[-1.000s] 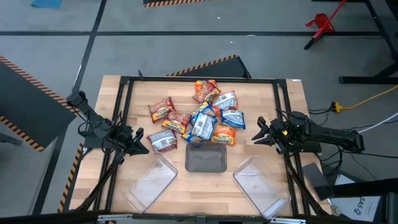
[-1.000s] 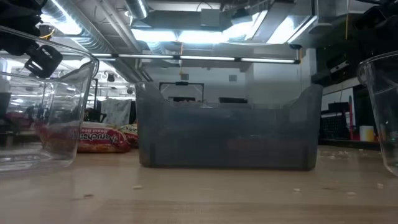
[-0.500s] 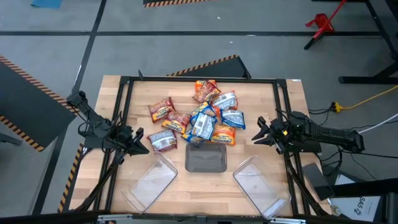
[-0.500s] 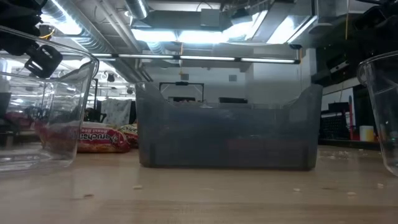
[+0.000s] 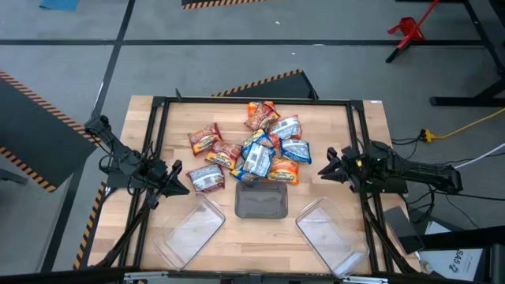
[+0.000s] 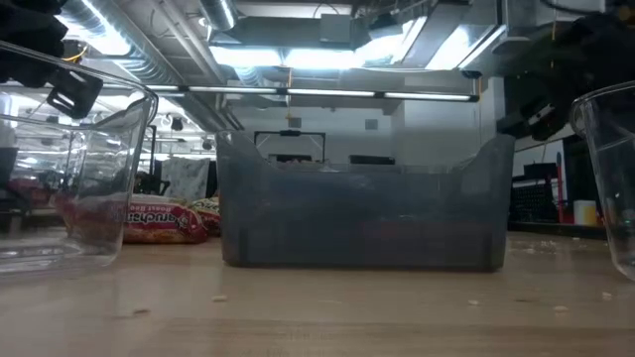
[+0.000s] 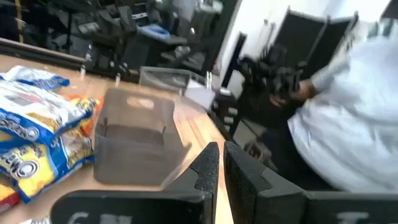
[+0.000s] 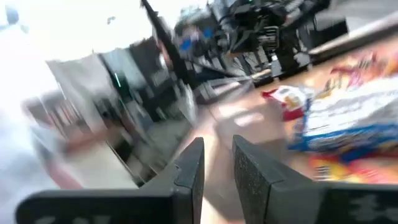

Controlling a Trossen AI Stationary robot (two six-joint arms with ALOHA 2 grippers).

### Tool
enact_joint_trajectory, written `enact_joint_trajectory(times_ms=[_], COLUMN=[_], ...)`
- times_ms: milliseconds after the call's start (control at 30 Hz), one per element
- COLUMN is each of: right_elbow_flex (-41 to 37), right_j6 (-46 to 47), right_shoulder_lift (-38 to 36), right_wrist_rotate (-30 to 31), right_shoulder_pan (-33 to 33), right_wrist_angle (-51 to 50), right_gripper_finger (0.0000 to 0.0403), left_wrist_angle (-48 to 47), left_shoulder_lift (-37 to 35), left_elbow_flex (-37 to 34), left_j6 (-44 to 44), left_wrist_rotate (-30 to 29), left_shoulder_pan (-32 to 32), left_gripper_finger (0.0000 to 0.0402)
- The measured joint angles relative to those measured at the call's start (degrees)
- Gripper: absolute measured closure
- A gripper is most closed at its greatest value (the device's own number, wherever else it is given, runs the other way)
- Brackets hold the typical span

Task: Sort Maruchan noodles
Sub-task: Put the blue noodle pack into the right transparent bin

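Table (image 5: 371, 126): pale wood planks, black frame rails along its edges.
Noodles (image 5: 251, 150): heap of crinkly packets in orange, dark red and blue-and-white; blue-and-white ones with yellow print near heap's centre; one dark red packet (image 5: 207, 179) with white band at heap's left.
Middle tray (image 5: 261, 202): smoky grey, translucent.
Side trays (image 5: 189, 231): clear, colourless.
Arms (image 5: 426, 173): black; left fingers (image 7: 208, 171) and right fingers (image 8: 189, 165) dark, matte.
Floor (image 5: 71, 47): grey, with dark lines and orange-and-black hazard stripes (image 5: 28, 88).
Stand (image 5: 410, 30) on floor: red.
Cable (image 5: 465, 122): yellow.
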Motion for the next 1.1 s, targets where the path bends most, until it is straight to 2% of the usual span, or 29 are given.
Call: enact_joint_trajectory(times_ms=[67,133,200,267,367,533,700,867,1100], right_elbow_flex=[0.0,0.0,0.0,0.0,0.0,0.67,8.03,17.86,30.44], right_j6=[9.14,13.26,13.58,13.18,12.55,-0.06,-17.72,-27.61,-36.73], right_shoulder_lift=[0.02,0.02,0.0,0.0,0.02,0.02,3.86,14.51,38.73], right_wrist_rotate=[4.62,10.25,16.33,22.76,27.17,31.96,33.28,32.26,35.69], right_shoulder_pan=[-0.02,-0.02,-0.02,-0.02,-0.02,-0.02,-0.02,-0.02,0.02], right_wrist_angle=[2.03,4.06,5.62,6.0,7.42,9.41,-2.69,-15.4,-31.9], right_gripper_finger=[0.0331,0.0331,0.0331,0.0331,0.0331,0.0331,0.032,0.0252,0.0115], left_wrist_angle=[2.93,5.11,7.93,10.41,13.12,20.46,21.91,26.95,29.35], left_shoulder_lift=[-0.02,-0.02,-0.02,-0.02,-0.01,-0.02,0.0,-0.02,-0.02], left_elbow_flex=[0.0,0.0,0.0,0.0,-0.01,0.0,0.0,0.0,0.0], left_j6=[-1.34,-1.06,1.58,5.82,10.15,11.97,12.02,12.07,15.91], left_wrist_rotate=[-1.88,-3.4,-6.01,-11.56,-18.41,-25.61,-25.94,-29.37,-29.65], left_shoulder_pan=[0.0,0.0,-0.01,0.0,0.01,0.01,0.0,0.01,0.02], left_gripper_finger=[0.0383,0.0383,0.0383,0.0383,0.0383,0.0383,0.0383,0.0383,0.0382])
